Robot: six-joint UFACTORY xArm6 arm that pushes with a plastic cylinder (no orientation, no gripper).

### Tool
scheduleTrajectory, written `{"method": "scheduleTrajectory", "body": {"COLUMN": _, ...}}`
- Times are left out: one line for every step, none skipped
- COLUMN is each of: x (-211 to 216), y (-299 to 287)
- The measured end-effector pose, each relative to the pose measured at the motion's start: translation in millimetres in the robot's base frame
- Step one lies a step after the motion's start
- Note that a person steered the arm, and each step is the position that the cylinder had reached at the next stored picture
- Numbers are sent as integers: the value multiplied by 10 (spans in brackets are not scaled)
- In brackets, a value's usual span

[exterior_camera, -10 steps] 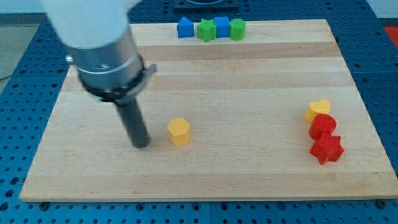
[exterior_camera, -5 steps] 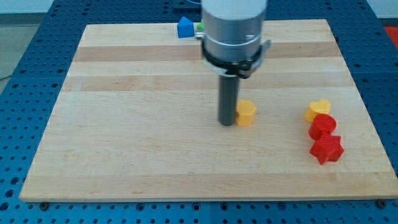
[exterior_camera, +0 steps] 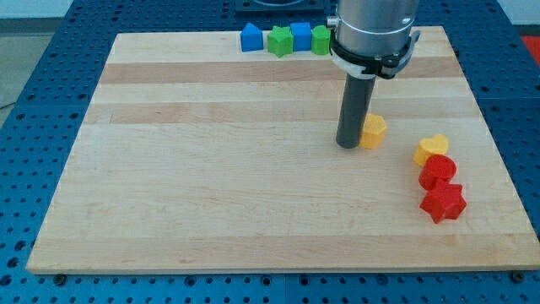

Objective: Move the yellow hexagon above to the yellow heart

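Pushed rightward, yellow hexagon point(exterior_camera: 373, 131) touches my tip point(exterior_camera: 348, 145), left of yellow heart point(exterior_camera: 431, 149).

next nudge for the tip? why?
Probably keep pushing toward the view's right and slightly up. My tip sits against the left side of the yellow hexagon, which lies left of and a little above the yellow heart, with a gap between them. It needs to end above the heart.
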State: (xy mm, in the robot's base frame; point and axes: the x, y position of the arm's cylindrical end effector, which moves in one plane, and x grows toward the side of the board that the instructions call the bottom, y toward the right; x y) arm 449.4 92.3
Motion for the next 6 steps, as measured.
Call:
{"method": "scheduleTrajectory", "body": {"x": 54, "y": 29}}
{"method": "scheduleTrajectory", "body": {"x": -123, "y": 436}}
{"method": "scheduleTrajectory", "body": {"x": -183, "y": 574}}
{"method": "scheduleTrajectory", "body": {"x": -183, "y": 243}}
{"method": "scheduleTrajectory", "body": {"x": -393, "y": -221}}
{"method": "scheduleTrajectory", "body": {"x": -730, "y": -66}}
